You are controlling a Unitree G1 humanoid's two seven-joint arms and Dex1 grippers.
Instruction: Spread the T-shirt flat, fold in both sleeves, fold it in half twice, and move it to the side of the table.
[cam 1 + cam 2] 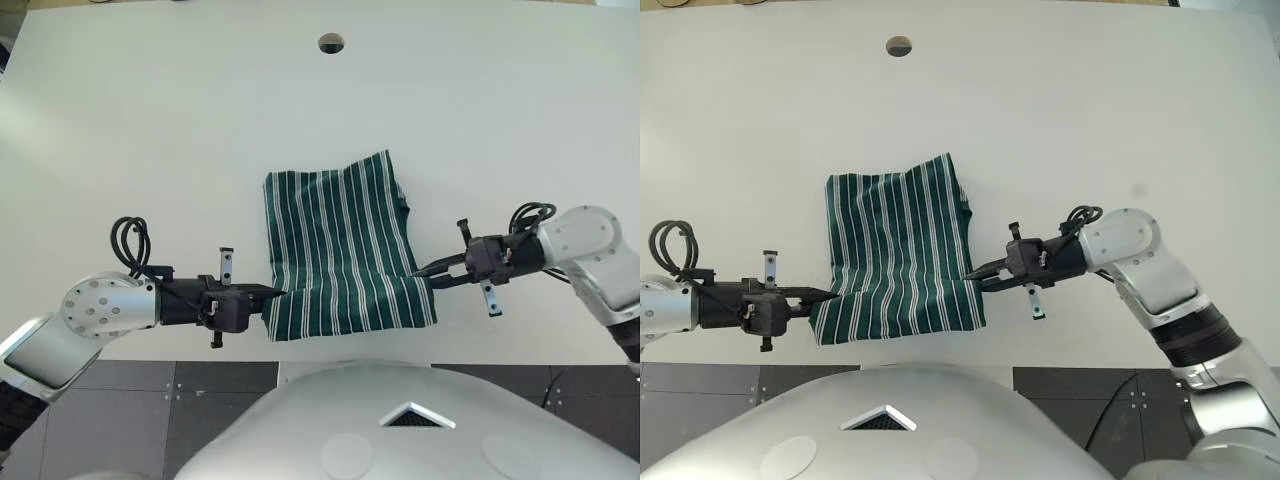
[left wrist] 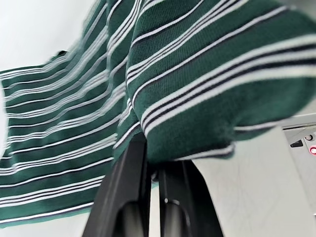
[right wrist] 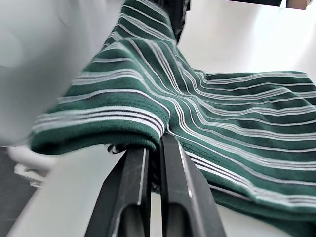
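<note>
counter [image 1: 150, 120] white | T-shirt [image 1: 335, 240] green-striped, sleeves tucked, lay mid-counter near robot's edge | left hand [image 1: 275, 293] clenched on near-left corner; right hand [image 1: 420, 275] clenched on near-right corner | half-fold judged underway; lift both corners level, carry together, align with far edge

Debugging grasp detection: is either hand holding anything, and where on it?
Both hold the T-shirt: the left hand pinches its left edge, the right hand its right edge, each close to a near corner.
</note>
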